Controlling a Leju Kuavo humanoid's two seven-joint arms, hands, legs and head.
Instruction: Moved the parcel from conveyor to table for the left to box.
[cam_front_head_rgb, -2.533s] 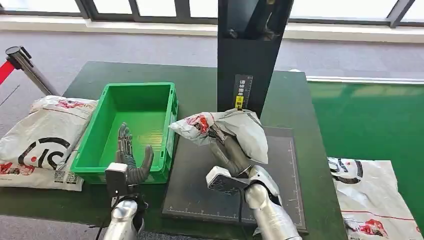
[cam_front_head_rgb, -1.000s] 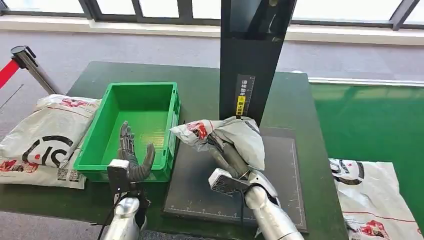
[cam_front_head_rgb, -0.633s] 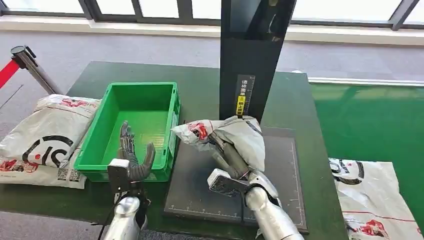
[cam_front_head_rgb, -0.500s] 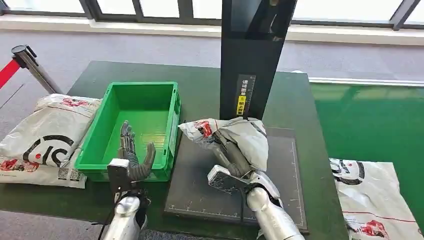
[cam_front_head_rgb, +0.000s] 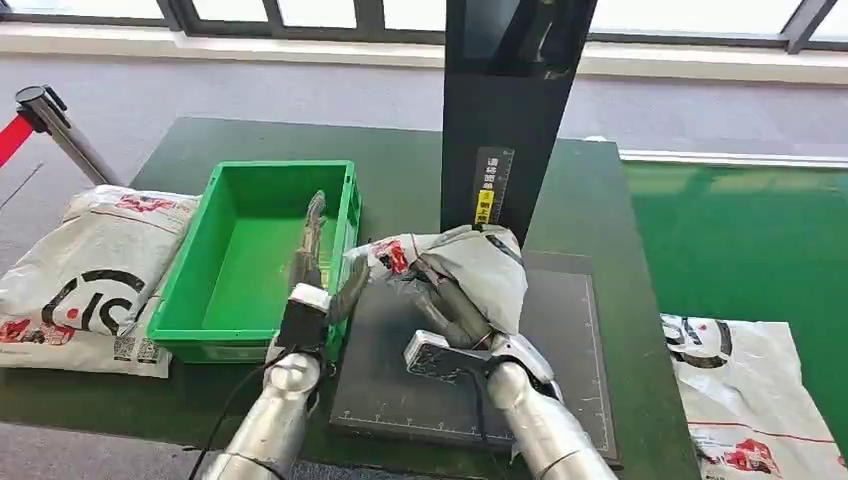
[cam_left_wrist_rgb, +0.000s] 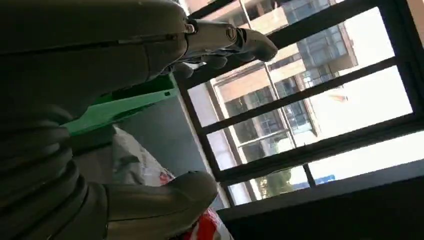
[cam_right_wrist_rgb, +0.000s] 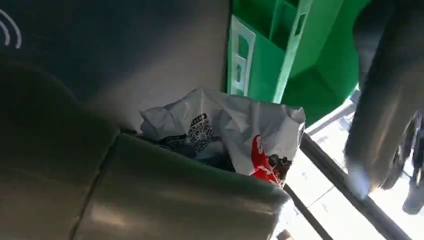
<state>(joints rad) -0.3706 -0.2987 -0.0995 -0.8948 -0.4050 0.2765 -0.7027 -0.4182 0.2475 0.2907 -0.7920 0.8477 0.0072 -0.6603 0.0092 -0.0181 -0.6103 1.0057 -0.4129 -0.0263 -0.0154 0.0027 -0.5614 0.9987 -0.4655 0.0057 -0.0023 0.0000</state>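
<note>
Both hands differ: left hand (cam_front_head_rgb: 318, 262) has swung beside the parcel (cam_front_head_rgb: 470, 262), fingers spread; right hand (cam_front_head_rgb: 450, 305) still grips it.

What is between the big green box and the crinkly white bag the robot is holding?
The robot's left hand, fingers spread, stands between the green plastic crate and the white plastic parcel in the head view.

The right hand (cam_front_head_rgb: 455, 305) is mostly hidden under the grey parcel (cam_front_head_rgb: 480, 270) it grips.

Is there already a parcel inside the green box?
No, in the head view the green box holds no parcel; the right hand grips the grey parcel over the dark mat.
</note>
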